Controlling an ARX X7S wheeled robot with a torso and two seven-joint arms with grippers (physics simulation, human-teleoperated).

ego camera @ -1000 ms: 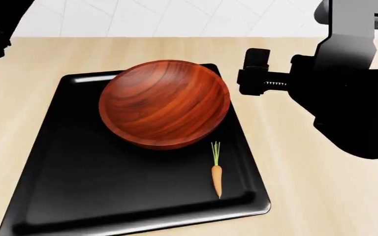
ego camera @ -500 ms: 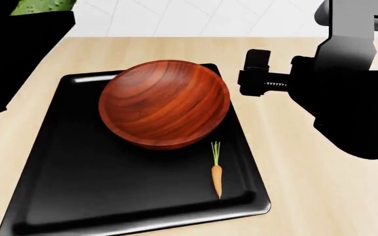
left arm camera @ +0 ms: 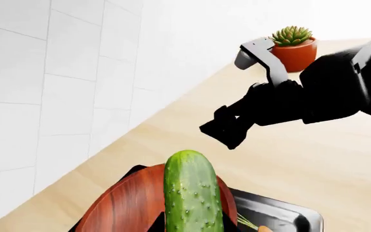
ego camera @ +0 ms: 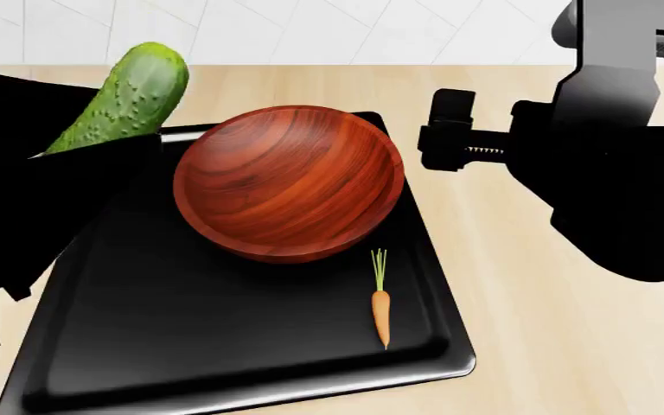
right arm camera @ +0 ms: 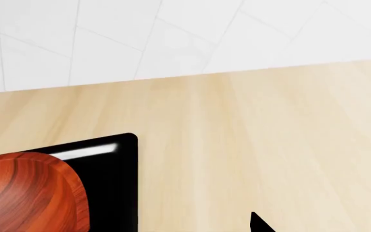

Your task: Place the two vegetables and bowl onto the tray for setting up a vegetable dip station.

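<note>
The reddish-brown wooden bowl [ego camera: 288, 181] stands on the far half of the black tray [ego camera: 194, 346]. The thin orange carrot [ego camera: 380, 311] lies on the tray near its right rim, in front of the bowl. My left gripper [ego camera: 92, 143] is shut on the bumpy green cucumber [ego camera: 124, 95] and holds it tilted in the air over the tray's far left corner, beside the bowl. In the left wrist view the cucumber [left arm camera: 191, 193] stands between dark fingers [left arm camera: 158, 224], with the bowl [left arm camera: 121, 208] behind it. My right gripper [ego camera: 438, 130] hangs open beside the bowl's right side, holding nothing.
A potted succulent [left arm camera: 293, 46] stands farther along the wooden counter [ego camera: 539, 346], behind the right arm. A white tiled wall [right arm camera: 172, 34] backs the counter. My right arm's bulk [ego camera: 621, 173] fills the right of the head view.
My left arm has swung in from the far left with the cucumber, which now hangs over the tray's far left corner. The right arm, bowl and carrot have not moved.
</note>
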